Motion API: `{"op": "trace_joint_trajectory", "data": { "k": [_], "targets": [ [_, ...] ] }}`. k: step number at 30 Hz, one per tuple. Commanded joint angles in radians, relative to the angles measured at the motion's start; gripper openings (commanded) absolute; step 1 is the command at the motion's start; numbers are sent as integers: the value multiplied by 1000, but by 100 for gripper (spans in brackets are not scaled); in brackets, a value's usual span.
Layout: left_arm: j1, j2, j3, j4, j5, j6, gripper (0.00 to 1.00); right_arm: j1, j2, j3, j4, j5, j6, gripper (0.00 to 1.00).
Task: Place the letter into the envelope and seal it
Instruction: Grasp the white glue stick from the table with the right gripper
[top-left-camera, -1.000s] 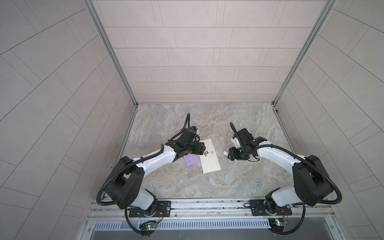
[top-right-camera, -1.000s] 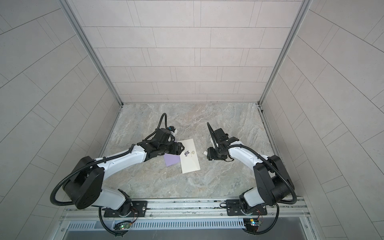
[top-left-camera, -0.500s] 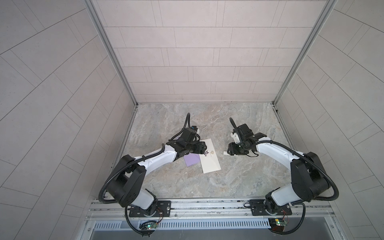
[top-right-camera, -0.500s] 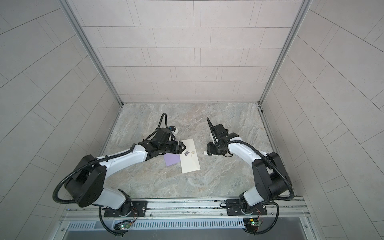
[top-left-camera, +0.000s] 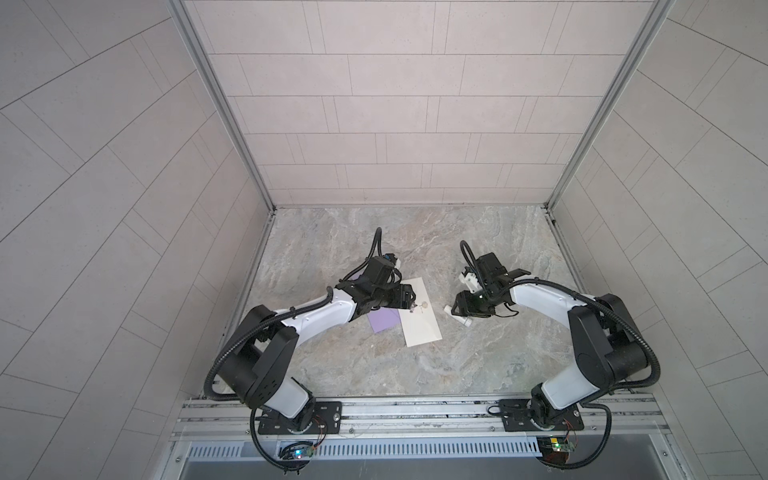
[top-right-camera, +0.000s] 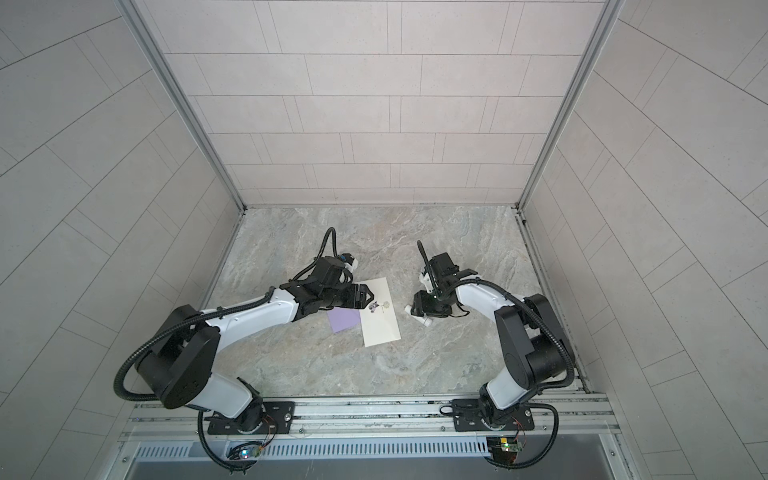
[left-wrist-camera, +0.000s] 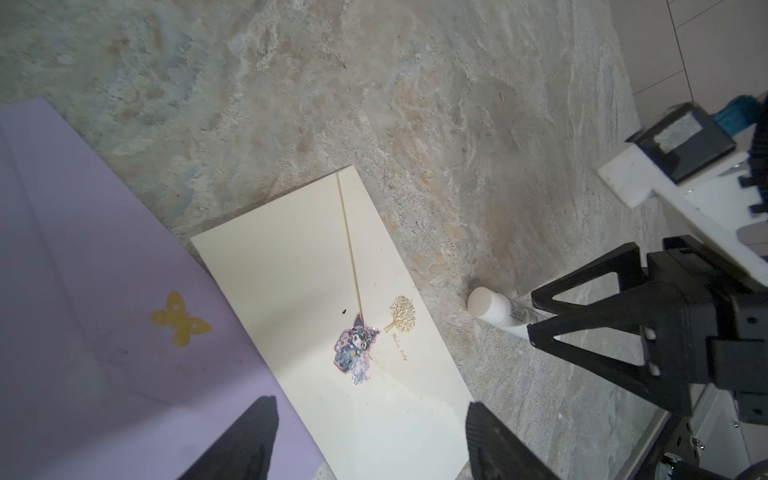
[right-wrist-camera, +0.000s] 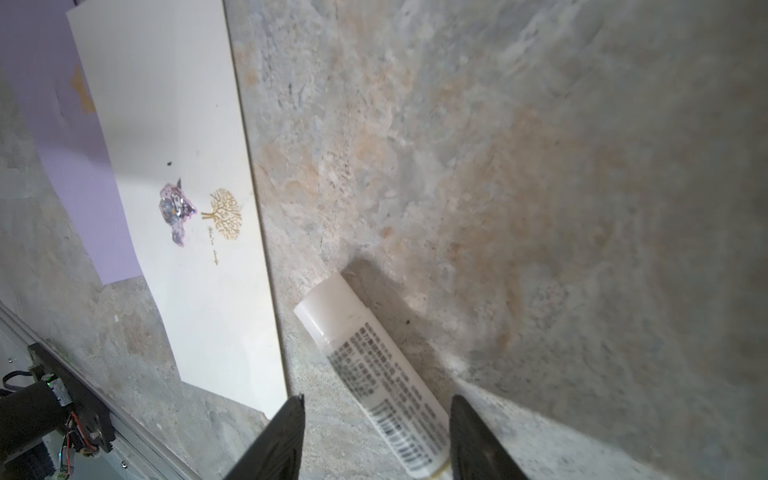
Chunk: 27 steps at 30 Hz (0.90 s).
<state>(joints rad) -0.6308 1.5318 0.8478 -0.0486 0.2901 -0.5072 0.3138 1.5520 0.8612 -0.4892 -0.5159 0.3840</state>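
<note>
Envelope (top-left-camera: 422, 324) lies mid-frame under my spread left gripper (left-wrist-camera: 368, 411); my right gripper (right-wrist-camera: 376, 399), spread too, straddles the glue stick (right-wrist-camera: 365, 357).

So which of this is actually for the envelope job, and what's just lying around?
Job: cream envelope; purple paper partly under it; glue stick, straddled by the open right hand; left hand above the papers.
Just there: marble table; base rail.

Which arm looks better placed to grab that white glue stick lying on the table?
Right. The right end effector is open, with a finger on each side of the glue stick. The left end effector, also open, hovers over the cream envelope, farther away.
</note>
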Motion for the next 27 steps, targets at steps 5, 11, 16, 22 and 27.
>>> {"op": "trace_joint_trajectory", "data": {
  "k": [5,11,16,22,27],
  "targets": [
    [-4,16,13,36,23,-32,77,125,0,-10,-60,184,13,58],
    [-2,22,49,18,100,-51,77,260,13,-20,-88,338,70,56],
    [-2,29,78,-18,190,-50,77,337,-13,-47,-79,403,116,53],
    [-3,55,124,-77,314,-18,77,360,-35,-86,-12,361,151,17],
    [-3,78,142,-68,420,-14,78,320,-156,-80,87,200,169,10]
  ]
}}
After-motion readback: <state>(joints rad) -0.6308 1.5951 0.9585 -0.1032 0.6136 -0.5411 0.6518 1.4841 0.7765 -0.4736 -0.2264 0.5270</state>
